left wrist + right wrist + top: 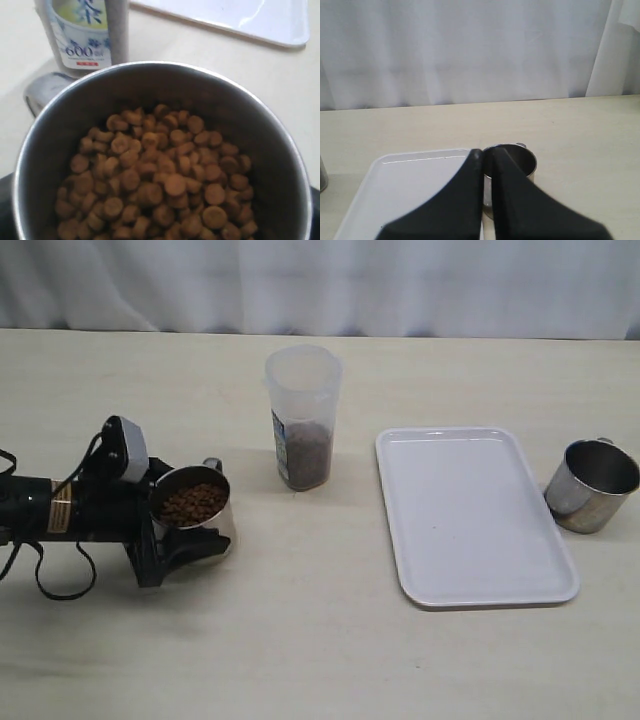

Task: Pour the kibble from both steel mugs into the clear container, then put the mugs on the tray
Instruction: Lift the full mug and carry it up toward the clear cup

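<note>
Second pour is judged in hand: the full mug (224, 522), left of and nearer than the container (303, 410), is straddled by the left gripper (200, 512), clamping not discernible; firm closure, lift and tilt over the rim are required next.

There are two steel mugs (224, 526) (590, 490); one clear container (303, 400); one tray (472, 515); and lots and lots of little brown kibble (192, 503) bits.

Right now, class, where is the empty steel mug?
In the exterior view, the empty steel mug stands at far right, just beside the white tray.
</note>
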`<act>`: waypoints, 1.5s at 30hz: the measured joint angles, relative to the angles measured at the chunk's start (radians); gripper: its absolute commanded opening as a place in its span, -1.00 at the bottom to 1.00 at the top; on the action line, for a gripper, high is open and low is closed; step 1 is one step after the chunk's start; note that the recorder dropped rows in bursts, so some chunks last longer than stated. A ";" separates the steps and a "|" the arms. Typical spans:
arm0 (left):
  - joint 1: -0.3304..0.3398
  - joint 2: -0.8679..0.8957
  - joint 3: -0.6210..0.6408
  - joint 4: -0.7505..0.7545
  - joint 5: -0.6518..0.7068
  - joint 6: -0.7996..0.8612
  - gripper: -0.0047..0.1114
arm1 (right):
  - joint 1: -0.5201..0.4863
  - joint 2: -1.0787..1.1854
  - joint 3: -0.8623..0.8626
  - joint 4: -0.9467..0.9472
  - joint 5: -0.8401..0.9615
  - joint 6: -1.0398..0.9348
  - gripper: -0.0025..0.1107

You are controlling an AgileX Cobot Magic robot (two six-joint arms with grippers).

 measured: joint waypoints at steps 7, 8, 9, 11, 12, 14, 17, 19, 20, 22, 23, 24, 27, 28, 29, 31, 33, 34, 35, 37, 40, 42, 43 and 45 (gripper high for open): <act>0.010 -0.240 0.002 -0.016 0.115 -0.099 -0.92 | 0.000 0.000 0.000 0.000 0.000 0.000 -0.88; 0.010 -0.272 0.003 -0.026 0.130 -0.106 -0.92 | 0.000 0.000 0.000 0.000 0.000 0.000 -0.88; 0.010 -0.311 0.003 -0.040 0.148 -0.111 -0.92 | 0.000 0.000 0.000 0.000 0.000 0.000 -0.88; 0.010 -0.385 0.003 -0.074 0.170 -0.116 -0.92 | 0.000 0.000 0.000 0.000 0.000 0.000 -0.88; 0.010 -0.418 0.003 -0.091 0.179 -0.118 -0.92 | 0.000 0.000 0.000 0.000 0.000 0.000 -0.88; 0.010 -0.468 -0.001 -0.115 0.192 -0.121 -0.92 | 0.000 0.000 0.000 0.000 0.000 0.000 -0.88; -0.015 -0.502 -0.026 -0.122 0.266 -0.144 -0.92 | 0.000 0.000 0.000 0.000 0.000 0.000 -0.88; -0.063 -0.504 -0.056 -0.124 0.362 -0.150 -0.92 | 0.000 0.000 0.000 0.000 0.000 0.000 -0.88; -0.085 -0.504 -0.069 -0.124 0.404 -0.155 -0.92 | 0.000 0.000 0.000 0.000 0.000 0.000 -0.88; -0.139 -0.504 -0.104 -0.126 0.482 -0.161 -0.92 | 0.000 0.000 0.000 0.000 0.000 0.000 -0.88; -0.163 -0.504 -0.124 -0.133 0.503 -0.165 -0.92 | 0.000 0.000 0.000 0.000 0.000 0.000 -0.88; -0.186 -0.504 -0.145 -0.137 0.537 -0.167 -0.92 | 0.000 0.000 0.000 0.000 0.000 0.000 -0.88; -0.257 -0.504 -0.209 -0.139 0.650 -0.169 -0.92 | 0.000 0.000 0.000 0.000 0.000 0.000 -0.88; -0.274 -0.504 -0.223 -0.139 0.692 -0.169 -0.92 | 0.000 0.000 0.000 0.000 0.000 0.000 -0.88; -0.289 -0.504 -0.237 -0.139 0.722 -0.169 -0.92 | 0.000 0.000 0.000 0.000 0.000 0.000 -0.88; -0.321 -0.501 -0.267 -0.137 0.780 -0.169 -0.92 | 0.000 0.000 0.000 0.000 0.000 0.000 -0.88; -0.341 -0.488 -0.300 -0.136 0.816 -0.169 -0.92 | 0.000 0.000 0.000 0.000 0.000 0.000 -0.88; -0.348 -0.479 -0.315 -0.136 0.824 -0.169 -0.92 | 0.000 0.000 0.000 0.000 0.000 0.000 -0.88; -0.351 -0.467 -0.330 -0.134 0.835 -0.169 -0.92 | 0.000 0.000 0.000 0.000 0.000 0.000 -0.88; -0.361 -0.440 -0.355 -0.119 0.855 -0.169 -0.92 | 0.000 0.000 0.000 0.000 0.000 0.000 -0.88; -0.377 -0.394 -0.391 -0.096 0.895 -0.169 -0.92 | 0.000 0.000 0.000 0.000 0.000 0.000 -0.88; -0.389 -0.346 -0.437 -0.089 0.942 -0.158 -0.92 | 0.000 0.000 0.000 0.000 0.000 0.000 -0.88; -0.391 -0.333 -0.452 -0.087 0.945 -0.154 -0.92 | 0.000 0.000 0.000 0.000 0.000 0.000 -0.88; -0.395 -0.313 -0.471 -0.087 0.957 -0.149 -0.92 | 0.000 0.000 0.000 0.000 0.000 0.000 -0.88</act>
